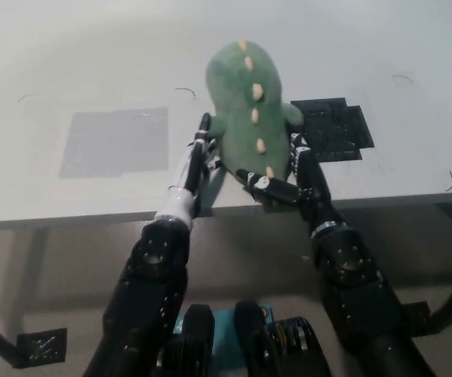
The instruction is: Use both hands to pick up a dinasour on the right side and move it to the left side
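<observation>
In the head view, a green plush dinosaur with a row of cream spikes along its back sits on the white table, close to the near edge and a little right of the middle of the picture. Both hands are pressed against it. The left hand lies flat against the dinosaur's left flank with its fingers stretched straight and close together, pointing away from the robot. The right hand is on the other flank and under the lower end of the toy; one finger reaches across below the lowest spike, and the others go up along the right side. So the toy is clamped between the two hands, one on each side. I cannot tell whether its bottom still touches the table or is raised a little above it.

To the left of the dinosaur, apart from it, there is a grey square patch on the table surface. Just to the right of the dinosaur, partly behind the right hand, there is a black square marker with a grid pattern. Some short dark curved marks are scattered on the table top. Below the table edge the floor is visible, and the two dark forearms come up from there.
</observation>
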Available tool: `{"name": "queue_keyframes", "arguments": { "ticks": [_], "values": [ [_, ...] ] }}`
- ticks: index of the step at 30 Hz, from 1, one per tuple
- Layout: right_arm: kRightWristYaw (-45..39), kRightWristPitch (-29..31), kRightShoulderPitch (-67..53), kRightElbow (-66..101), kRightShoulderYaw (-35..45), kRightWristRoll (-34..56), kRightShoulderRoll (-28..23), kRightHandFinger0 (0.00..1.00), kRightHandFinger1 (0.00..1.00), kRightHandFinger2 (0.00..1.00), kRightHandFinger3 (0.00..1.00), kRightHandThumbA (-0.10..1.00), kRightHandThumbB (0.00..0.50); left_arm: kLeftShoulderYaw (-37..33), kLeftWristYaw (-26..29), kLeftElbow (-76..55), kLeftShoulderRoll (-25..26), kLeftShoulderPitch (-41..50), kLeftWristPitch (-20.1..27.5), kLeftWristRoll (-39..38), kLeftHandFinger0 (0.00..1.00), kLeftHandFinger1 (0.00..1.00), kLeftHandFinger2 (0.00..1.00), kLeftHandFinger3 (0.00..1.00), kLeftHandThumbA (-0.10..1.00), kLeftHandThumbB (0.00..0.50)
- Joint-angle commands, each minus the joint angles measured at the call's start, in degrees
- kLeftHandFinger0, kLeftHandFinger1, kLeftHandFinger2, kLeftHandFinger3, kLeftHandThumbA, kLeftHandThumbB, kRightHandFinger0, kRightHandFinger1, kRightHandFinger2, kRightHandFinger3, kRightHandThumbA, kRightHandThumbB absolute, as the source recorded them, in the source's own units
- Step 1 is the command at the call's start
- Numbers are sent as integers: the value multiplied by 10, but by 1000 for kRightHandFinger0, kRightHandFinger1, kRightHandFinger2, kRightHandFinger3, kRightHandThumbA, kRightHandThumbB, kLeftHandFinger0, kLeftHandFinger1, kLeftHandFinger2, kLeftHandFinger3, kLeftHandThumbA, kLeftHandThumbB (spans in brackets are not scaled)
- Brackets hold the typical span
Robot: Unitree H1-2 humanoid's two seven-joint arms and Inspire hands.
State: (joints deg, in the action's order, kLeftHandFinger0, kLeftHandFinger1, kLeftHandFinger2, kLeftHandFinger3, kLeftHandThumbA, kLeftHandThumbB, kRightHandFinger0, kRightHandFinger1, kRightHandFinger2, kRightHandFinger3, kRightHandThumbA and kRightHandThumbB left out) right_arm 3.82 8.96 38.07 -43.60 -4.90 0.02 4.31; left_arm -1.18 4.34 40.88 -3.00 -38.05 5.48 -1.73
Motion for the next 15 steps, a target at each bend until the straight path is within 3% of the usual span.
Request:
{"name": "queue_keyframes", "arguments": {
  "ticks": [1, 3, 5, 6, 9, 11, 15],
  "values": [
    [-26, 3, 25, -17, -35, -24, 43, 1000, 1000, 1000, 1000, 1000, 31, -7, -13, -31, -6, 18, -40, 5, 1000, 1000, 1000, 1000, 1000, 193],
    [-22, 7, 35, -31, -36, -25, 51, 1000, 1000, 1000, 1000, 1000, 45, -4, -8, -52, -1, 27, -53, 6, 1000, 1000, 1000, 1000, 1000, 215],
    [-25, 17, 39, -37, -41, -29, 51, 1000, 1000, 1000, 1000, 1000, 16, 6, -8, -56, -2, 29, -54, -4, 1000, 1000, 1000, 1000, 1000, 223],
    [-26, 13, 45, -43, -43, -29, 57, 1000, 1000, 1000, 1000, 1000, 51, 11, -16, -73, 4, 36, -59, -12, 1000, 1000, 1000, 1000, 1000, 225],
    [-30, 31, 60, -63, -55, -37, 67, 1000, 1000, 1000, 1000, 1000, 33, 21, -31, -105, 19, 52, -64, -23, 1000, 1000, 1000, 1000, 1000, 232],
    [-29, 39, 68, -71, -55, -33, 69, 1000, 1000, 1000, 1000, 1000, 48, 20, -37, -116, 25, 58, -62, -25, 1000, 1000, 1000, 1000, 1000, 263],
    [-23, 39, 69, -73, -59, -36, 80, 1000, 1000, 1000, 1000, 1000, 77, 32, -44, -132, 26, 67, -71, -50, 1000, 1000, 1000, 1000, 1000, 279]
  ]
}}
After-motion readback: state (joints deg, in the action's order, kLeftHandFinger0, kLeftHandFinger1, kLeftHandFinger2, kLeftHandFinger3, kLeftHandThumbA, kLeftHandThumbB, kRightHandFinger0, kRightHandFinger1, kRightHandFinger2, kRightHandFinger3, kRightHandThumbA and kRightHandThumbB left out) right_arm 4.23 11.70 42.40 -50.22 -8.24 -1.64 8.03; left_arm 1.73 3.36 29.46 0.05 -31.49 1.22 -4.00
